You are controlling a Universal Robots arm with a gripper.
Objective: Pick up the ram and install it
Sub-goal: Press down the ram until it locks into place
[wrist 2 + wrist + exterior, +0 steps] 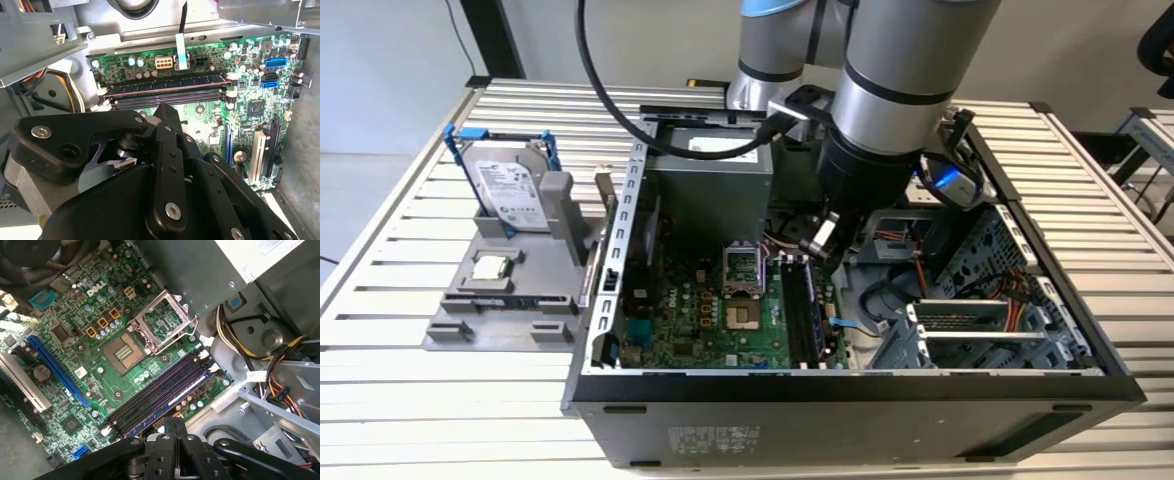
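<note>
The ram (165,83) is a thin stick with dark chips, lying along one of the black motherboard slots (165,97) between the white end latches. In the first wrist view the ram (167,402) shows a bluish edge in the slot closest to my fingers. My gripper (175,423) hangs just above the slots with its black fingers pressed together and nothing between them. In the second wrist view the gripper (165,113) ends beside the slot bank. In the exterior view the gripper (822,250) reaches down into the open computer case (854,385), over the slots (803,310).
The open processor socket (122,352) lies beside the slots, and the power supply (707,185) stands behind them. Cable bundles (280,375) and a metal drive cage (974,325) crowd the other side. A grey fixture (500,300) on the exterior view's left holds a hard drive (507,190) and a processor chip (491,267).
</note>
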